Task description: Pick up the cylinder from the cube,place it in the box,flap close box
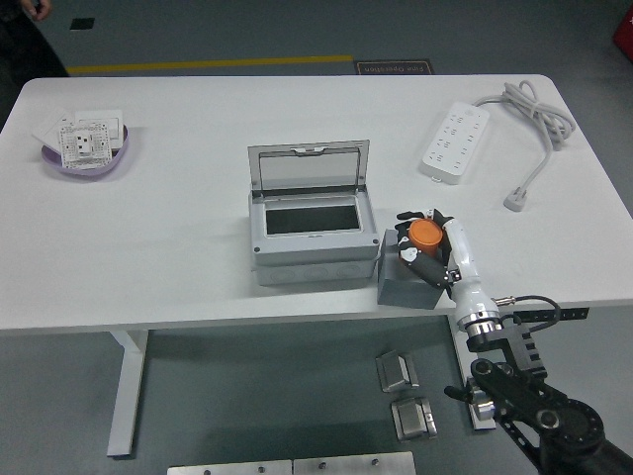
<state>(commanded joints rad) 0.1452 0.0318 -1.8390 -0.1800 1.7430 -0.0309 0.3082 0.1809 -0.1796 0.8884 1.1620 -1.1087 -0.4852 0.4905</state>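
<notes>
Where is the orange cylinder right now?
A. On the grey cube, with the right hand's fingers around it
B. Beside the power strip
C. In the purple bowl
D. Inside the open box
A: the cylinder sits atop the cube right of the box, with the right hand closed around it.

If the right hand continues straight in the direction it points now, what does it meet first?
The right hand, closed on the orange cylinder above the cube, points up-left; probably the open box, though depth is unclear.

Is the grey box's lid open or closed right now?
Open. The grey box has its lid raised upright at the back, so its dark interior shows from above. Contents cannot be made out.
</notes>
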